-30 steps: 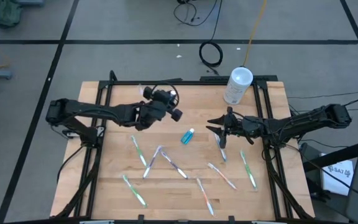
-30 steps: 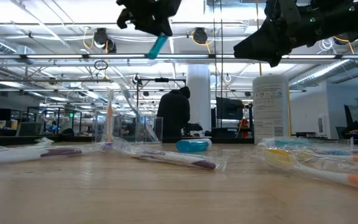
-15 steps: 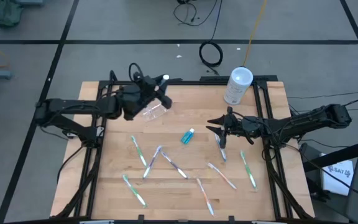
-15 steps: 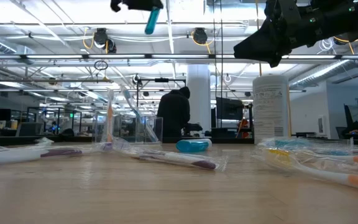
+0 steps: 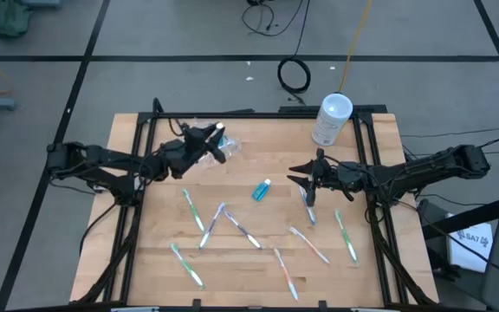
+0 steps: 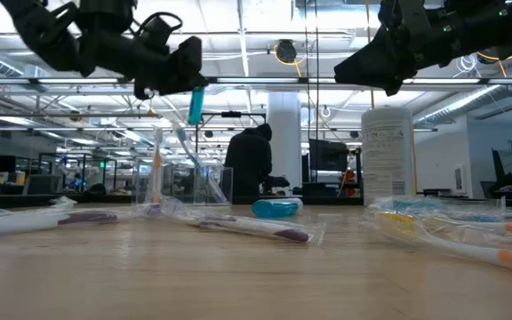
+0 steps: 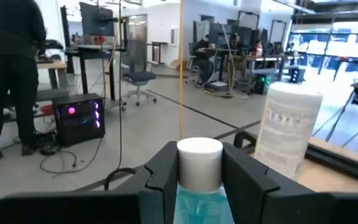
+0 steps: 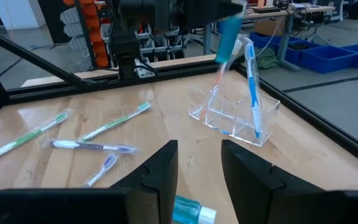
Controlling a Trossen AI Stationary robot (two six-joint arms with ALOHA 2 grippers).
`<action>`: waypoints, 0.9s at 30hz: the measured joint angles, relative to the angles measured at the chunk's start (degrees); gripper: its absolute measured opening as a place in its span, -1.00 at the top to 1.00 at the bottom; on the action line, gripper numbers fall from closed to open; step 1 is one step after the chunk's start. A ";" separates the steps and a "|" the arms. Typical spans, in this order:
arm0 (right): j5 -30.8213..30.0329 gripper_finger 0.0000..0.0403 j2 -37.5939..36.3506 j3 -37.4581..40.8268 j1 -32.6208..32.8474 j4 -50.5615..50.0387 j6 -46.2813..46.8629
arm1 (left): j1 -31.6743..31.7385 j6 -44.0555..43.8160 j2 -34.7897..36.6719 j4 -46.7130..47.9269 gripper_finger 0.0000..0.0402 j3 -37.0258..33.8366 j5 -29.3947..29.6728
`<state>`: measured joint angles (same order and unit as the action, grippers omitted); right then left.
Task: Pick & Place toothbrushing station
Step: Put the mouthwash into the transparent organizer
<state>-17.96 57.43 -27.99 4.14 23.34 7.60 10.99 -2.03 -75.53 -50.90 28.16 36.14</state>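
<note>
- Gripping a small teal-blue tube [image 7: 199, 186] between its two fingers [image 7: 160, 177], the left hand [image 5: 212, 141] hangs above the far left part of the desk [image 5: 258, 156]; the tube's white cap sticks out past the fingertips.
- In the low view the same tube [image 6: 196, 104] points downward from the left hand [image 6: 178, 76], right over the clear organizer [image 6: 185, 182].
- The clear organizer [image 8: 235, 115] stands on the desk under that hand, with compartments; a blue toothbrush [image 8: 252, 87] and a pink-orange toothbrush [image 8: 218, 93] stand tilted in it, though which compartment each is in cannot be told.
- The held tube [image 8: 229, 38] hangs just above the organizer's top, apart from the two brushes in it.
- The right hand [image 5: 305, 177] waits to the right of the organizer, well apart from it, above the desk; its fingers [image 8: 160, 171] stand apart with nothing between them.
- A second teal-blue tube [image 5: 262, 189] lies on the desk between the organizer and the right hand, nearer the right hand; in the right wrist view it [image 8: 191, 210] lies just below the open fingers, not touching them.
- Loose toothbrushes [image 5: 232, 224] lie scattered on the desk on the near side of the organizer, several in clear wrappers.
- A whitish canister [image 5: 331, 120] stands at the far edge of the desk, to the right of the organizer.
- A person in dark clothes [image 6: 249, 164] stands in the room beyond the desk.
</note>
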 joint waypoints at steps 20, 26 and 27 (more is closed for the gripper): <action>0.00 0.43 0.00 0.00 -0.74 2.00 -1.42 | 3.62 -7.33 -21.40 -13.88 0.48 -3.65 5.94; 0.00 0.43 0.00 0.00 -0.74 2.05 -1.44 | 3.55 -9.18 -24.66 -13.90 0.48 -3.65 5.70; 0.00 0.43 0.00 0.00 -0.74 2.05 -1.44 | 3.51 -8.96 -24.68 -13.59 0.48 -3.65 5.44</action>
<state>-17.96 57.43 -27.99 3.40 25.39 6.15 14.50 -10.99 -100.20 -64.50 24.51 41.58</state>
